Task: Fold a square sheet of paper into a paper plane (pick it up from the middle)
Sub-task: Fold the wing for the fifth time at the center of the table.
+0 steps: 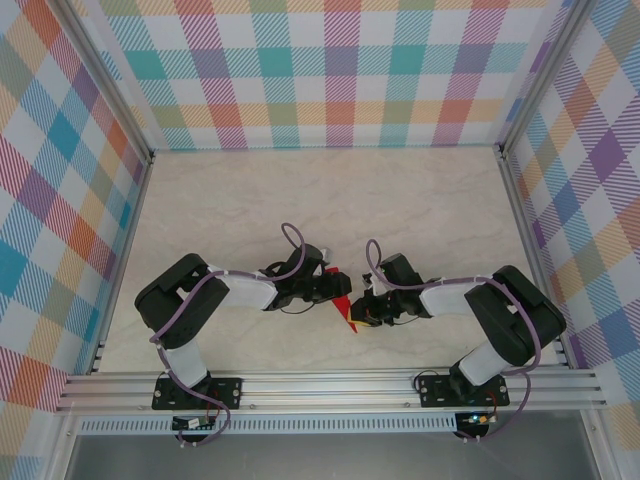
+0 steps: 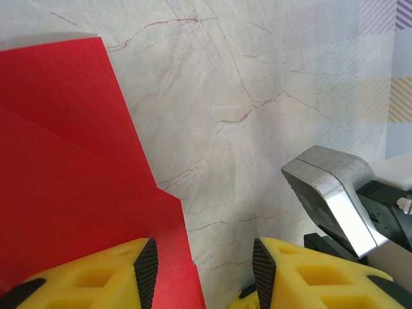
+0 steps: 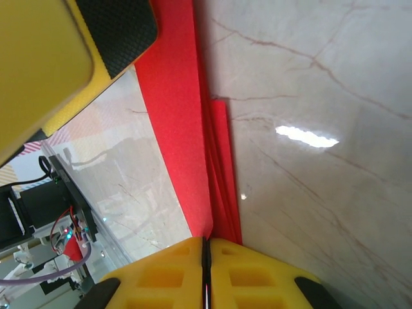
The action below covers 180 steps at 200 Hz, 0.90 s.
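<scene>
Paper (image 3: pixel 180 129) btwn R gripper (image 3: pixel 206 244) tips

Bright, even light is falling from overhead, leaving the tabletop (image 1: pixel 330 200) looking pale and almost shadowless. Ahead of the right gripper's fingers (image 3: pixel 257 273), off to their right, a white streak of glare (image 3: pixel 308 136) is shining on the marble. Up at their left, a yellow finger (image 3: pixel 38 58) is blurring, too close for focus. Just ahead of the left gripper's fingers (image 2: pixel 309 277) a faint shadow (image 2: pixel 238 225) is lying, and the red paper (image 2: pixel 71 193) is glowing, oversaturated.
</scene>
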### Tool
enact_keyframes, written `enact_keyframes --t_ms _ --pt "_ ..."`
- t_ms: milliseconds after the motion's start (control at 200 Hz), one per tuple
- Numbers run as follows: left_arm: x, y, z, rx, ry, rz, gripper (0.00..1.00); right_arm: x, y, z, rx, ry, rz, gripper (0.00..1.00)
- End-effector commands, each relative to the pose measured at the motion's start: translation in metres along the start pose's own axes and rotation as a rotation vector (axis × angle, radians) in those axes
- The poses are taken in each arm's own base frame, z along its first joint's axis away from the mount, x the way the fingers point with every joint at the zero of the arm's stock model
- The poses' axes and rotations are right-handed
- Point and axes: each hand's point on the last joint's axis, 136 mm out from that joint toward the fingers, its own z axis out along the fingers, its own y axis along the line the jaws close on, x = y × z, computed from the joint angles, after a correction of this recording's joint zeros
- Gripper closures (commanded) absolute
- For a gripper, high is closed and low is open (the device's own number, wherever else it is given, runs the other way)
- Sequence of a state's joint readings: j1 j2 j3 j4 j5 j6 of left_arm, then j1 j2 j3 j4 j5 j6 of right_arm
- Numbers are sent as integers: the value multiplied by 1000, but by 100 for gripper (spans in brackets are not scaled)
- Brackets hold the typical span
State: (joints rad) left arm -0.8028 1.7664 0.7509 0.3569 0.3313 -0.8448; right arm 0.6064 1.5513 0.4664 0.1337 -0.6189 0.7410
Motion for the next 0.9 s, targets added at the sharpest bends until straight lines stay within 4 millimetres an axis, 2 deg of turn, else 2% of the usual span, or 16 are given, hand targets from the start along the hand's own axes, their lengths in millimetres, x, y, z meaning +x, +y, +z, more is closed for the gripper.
enact_keyframes --t_ms 0,185,345,545,645,795,895 --pt "21 33 9 -114 73 -41 54 26 -25 1 88 72 62 88" --pt "21 34 9 -120 76 -40 55 23 -15 -3 67 58 36 86" --pt "22 34 10 -119 81 -41 55 25 -20 -4 87 59 43 83" --pt "22 35 10 -121 82 -41 55 28 -33 -3 142 67 69 90" --pt "22 34 10 -121 82 -40 55 31 -47 -3 198 70 96 94" --pt "22 34 9 -123 82 -38 55 36 -60 -3 257 76 120 95" --pt "22 34 8 -126 82 -39 55 35 -55 -4 237 66 108 91"
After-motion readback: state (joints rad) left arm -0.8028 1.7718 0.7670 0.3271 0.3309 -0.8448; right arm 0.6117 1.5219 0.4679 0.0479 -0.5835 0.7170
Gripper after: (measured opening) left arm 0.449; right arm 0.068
